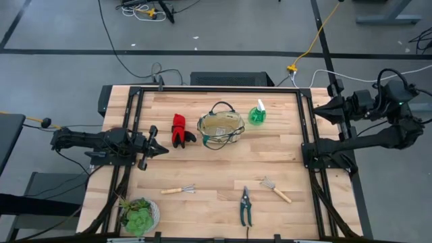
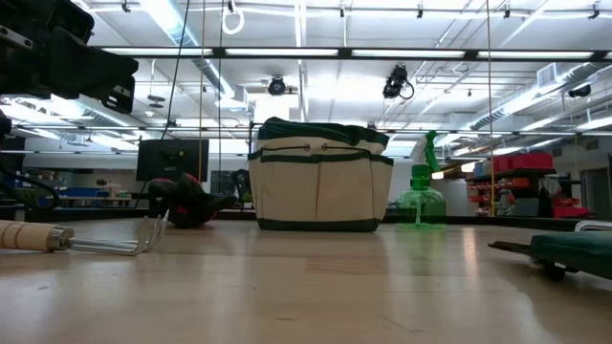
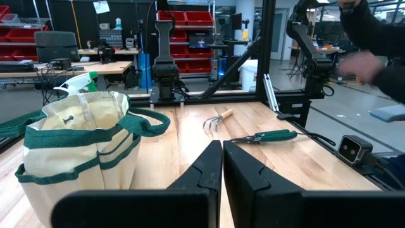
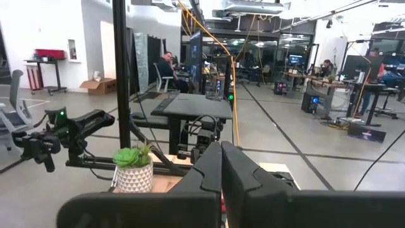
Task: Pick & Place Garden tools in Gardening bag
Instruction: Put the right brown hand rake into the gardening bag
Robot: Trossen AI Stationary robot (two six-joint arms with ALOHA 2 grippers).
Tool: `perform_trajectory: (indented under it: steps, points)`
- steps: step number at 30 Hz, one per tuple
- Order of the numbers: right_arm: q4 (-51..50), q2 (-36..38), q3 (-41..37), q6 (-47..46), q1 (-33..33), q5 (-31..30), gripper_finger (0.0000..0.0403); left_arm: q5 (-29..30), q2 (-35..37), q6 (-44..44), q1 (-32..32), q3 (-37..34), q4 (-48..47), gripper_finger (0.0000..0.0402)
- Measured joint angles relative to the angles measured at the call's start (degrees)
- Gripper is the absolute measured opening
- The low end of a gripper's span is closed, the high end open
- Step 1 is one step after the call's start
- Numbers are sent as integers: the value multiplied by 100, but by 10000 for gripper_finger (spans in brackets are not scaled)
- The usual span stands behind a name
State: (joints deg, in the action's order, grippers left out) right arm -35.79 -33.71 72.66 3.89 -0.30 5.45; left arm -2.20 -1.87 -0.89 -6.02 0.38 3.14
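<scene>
The bag (image 1: pixel 221 128) stands mid-table, empty of tools as far as can be seen, with the gloves (image 1: pixel 179 130) just beside it. The left gripper (image 1: pixel 159 148), pinched shut on nothing, is nearest; it should be opened wide before the gloves are approached.
</scene>
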Motion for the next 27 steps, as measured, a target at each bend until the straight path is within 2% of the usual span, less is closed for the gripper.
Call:
perform_trajectory:
  steps: [15,27]
  points:
    - [-356,0,-2,90,64,-7,2,0,0,0,-1,1,0,21]
    - [-553,-1,-4,609,1149,-7,2,0,1,0,-1,1,0,21]
